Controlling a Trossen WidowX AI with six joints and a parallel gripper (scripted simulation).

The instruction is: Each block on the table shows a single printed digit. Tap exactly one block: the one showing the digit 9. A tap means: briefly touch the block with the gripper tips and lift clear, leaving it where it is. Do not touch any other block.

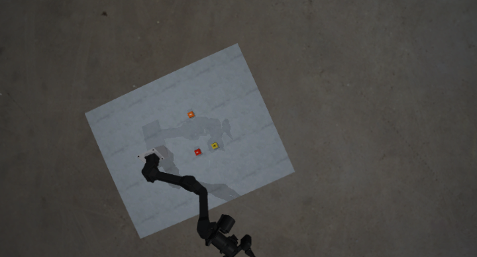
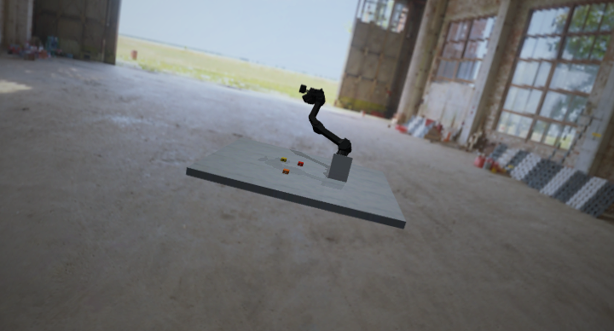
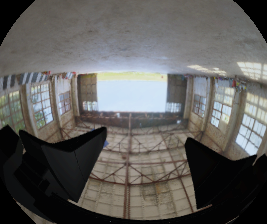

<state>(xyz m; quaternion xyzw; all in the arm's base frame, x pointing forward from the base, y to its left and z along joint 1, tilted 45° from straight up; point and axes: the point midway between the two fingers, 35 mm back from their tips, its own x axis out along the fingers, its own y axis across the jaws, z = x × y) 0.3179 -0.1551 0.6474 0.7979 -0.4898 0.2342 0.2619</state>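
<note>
Three small blocks rest apart on the grey table [image 1: 230,71] [image 2: 240,169]. The orange block [image 1: 190,114] [image 2: 286,171] lies away from the other two. The red block [image 1: 197,152] [image 2: 300,163] and the yellow block [image 1: 214,146] [image 2: 283,159] lie nearer each other. Their top marks are too small to read as digits. My gripper [image 3: 148,137] is open and empty, its two dark fingers wide apart in the wrist view. It is raised high and out past the table's edge, at the bottom of the top view, away from all blocks. No block shows in the wrist view.
The arm's base block [image 2: 339,167] stands on the table, with its light top plate [image 1: 142,155] in the top view. The arm [image 1: 203,205] [image 2: 327,133] reaches from it over the table's lower edge in the top view. Its shadow falls around the yellow block.
</note>
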